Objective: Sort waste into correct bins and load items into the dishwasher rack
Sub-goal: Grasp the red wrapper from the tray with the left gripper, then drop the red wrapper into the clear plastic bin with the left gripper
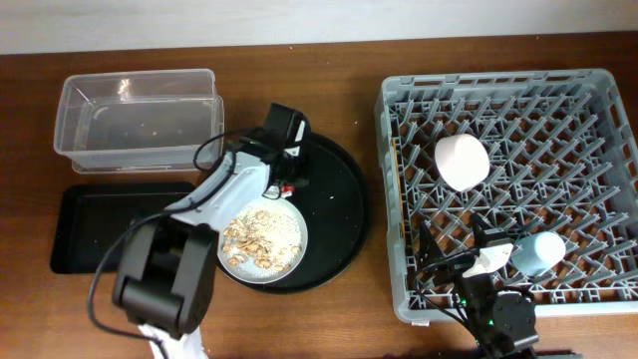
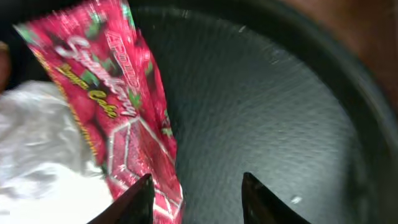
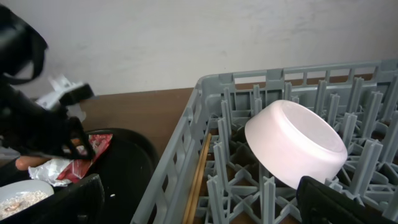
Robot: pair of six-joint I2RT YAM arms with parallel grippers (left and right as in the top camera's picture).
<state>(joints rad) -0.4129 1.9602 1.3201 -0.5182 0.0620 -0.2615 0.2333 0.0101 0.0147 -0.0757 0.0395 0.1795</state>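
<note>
Your left gripper (image 2: pixel 196 199) hangs with jaws apart over the round black tray (image 2: pixel 280 93). The red snack wrapper (image 2: pixel 118 106) lies beside one finger, against the white napkin (image 2: pixel 37 143). Close off-centre and you may pinch both, or only nudge the wrapper aside.

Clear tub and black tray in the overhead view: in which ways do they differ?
The clear tub is transparent; the black tray is opaque. The tub has tall walls, while the tray is shallow. The tub sits higher in the picture, the tray just below it. Both are rectangular, with a similar footprint.
</note>
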